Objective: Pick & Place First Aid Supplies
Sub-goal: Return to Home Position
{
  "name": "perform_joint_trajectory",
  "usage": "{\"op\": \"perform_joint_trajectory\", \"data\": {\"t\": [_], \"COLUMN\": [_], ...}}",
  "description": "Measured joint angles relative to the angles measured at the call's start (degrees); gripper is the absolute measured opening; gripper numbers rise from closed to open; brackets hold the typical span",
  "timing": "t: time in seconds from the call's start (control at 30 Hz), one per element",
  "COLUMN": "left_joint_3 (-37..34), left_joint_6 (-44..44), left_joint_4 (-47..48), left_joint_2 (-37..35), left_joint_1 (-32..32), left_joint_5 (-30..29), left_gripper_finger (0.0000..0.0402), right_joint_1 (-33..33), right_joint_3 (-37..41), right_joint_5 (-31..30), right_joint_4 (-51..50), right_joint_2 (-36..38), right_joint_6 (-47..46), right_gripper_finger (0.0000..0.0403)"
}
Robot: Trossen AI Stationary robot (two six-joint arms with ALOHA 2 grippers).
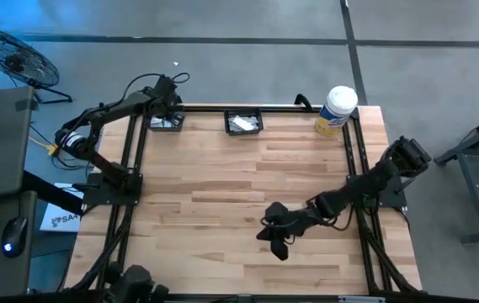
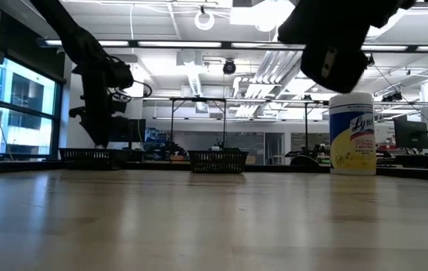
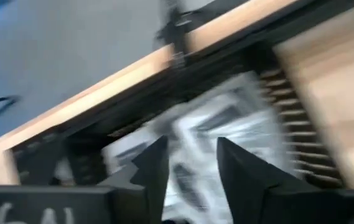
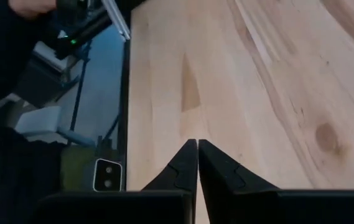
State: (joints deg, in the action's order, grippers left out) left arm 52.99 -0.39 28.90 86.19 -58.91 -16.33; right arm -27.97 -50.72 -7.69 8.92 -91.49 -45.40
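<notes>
Two black mesh baskets stand at the table's far edge. The far-left basket (image 1: 165,123) holds white first aid packets (image 3: 226,130) with dark print. The middle basket (image 1: 244,123) also holds white packets (image 1: 241,124). My left gripper (image 3: 192,168) hangs open just above the far-left basket, and the packets show between and beyond its fingers; I cannot tell whether it touches them. My right gripper (image 4: 197,149) is shut with nothing in it, above bare wood near the table's front middle (image 1: 278,244).
A large white tub with a yellow label (image 1: 336,109) stands at the far right corner, and shows tall in the low view (image 2: 351,134). Bare wooden table top (image 1: 222,194) lies between the two arms. Black frame rails (image 1: 134,160) run along both sides.
</notes>
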Motion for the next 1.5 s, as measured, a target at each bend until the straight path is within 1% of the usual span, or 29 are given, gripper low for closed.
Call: {"op": "perform_joint_trajectory", "data": {"t": [0.07, 0.17, 0.27, 0.33, 0.4, 0.5, 0.6, 0.83, 1.0, 1.07, 1.3, 1.4, 1.5], "left_joint_3": [0.0, 0.0, 0.0, -0.31, -1.49, -3.98, -7.07, -14.74, -20.62, -22.53, -24.73, -24.76, -24.76], "left_joint_6": [0.0, -0.09, -0.42, -0.5, -0.68, -1.42, -1.72, -3.37, -4.63, -4.64, -4.65, -4.59, -3.87], "left_joint_4": [-0.01, -0.42, -0.51, -0.93, -0.96, -3.47, -7.38, -20.46, -29.4, -32.64, -33.88, -35.99, -39.29], "left_joint_2": [-1.61, -5.02, -7.66, -9.04, -10.47, -12.77, -14.95, -20.64, -25.91, -28.02, -34.08, -34.75, -34.76], "left_joint_1": [0.04, 0.04, 0.15, 1.1, 2.56, 6.62, 11.7, 22.99, 30.21, 33.57, 44.09, 48.47, 51.43], "left_joint_5": [4.59, 11.07, 19.47, 24.85, 27.78, 29.04, 29.51, 29.73, 33.94, 33.74, 29.86, 28.75, 28.18], "left_gripper_finger": [0.0143, 0.0157, 0.0161, 0.0162, 0.0162, 0.0161, 0.0161, 0.0161, 0.0161, 0.0161, 0.0161, 0.0161, 0.0161], "right_joint_1": [0.64, 1.57, 2.63, 3.02, 3.0, 2.9, 2.61, 1.74, 1.24, 1.23, 2.32, 3.6, 4.79], "right_joint_3": [0.0, 0.0, 0.0, 0.0, 0.0, 0.0, 0.0, 0.0, 0.0, 0.0, 0.0, 0.0, 0.0], "right_joint_5": [0.97, 2.03, 1.99, 0.92, -0.46, -1.65, -1.93, -5.04, -6.32, -6.32, -6.14, -3.73, -1.45], "right_joint_4": [-0.06, -0.02, -0.09, -0.4, -1.2, -2.77, -2.87, -3.3, -3.57, -3.58, -3.64, -3.6, -3.82], "right_joint_2": [1.09, 3.02, 4.55, 4.92, 4.93, 4.93, 4.93, 4.93, 4.93, 4.93, 5.19, 6.46, 8.33], "right_joint_6": [2.0, 5.88, 10.86, 13.57, 14.65, 14.88, 17.27, 20.86, 23.45, 24.08, 28.95, 30.01, 31.77], "right_gripper_finger": [0.0004, 0.0001, 0.0004, 0.0004, 0.0002, 0.0002, 0.0004, 0.0002, 0.0003, 0.0002, 0.0001, 0.0002, 0.0002]}}
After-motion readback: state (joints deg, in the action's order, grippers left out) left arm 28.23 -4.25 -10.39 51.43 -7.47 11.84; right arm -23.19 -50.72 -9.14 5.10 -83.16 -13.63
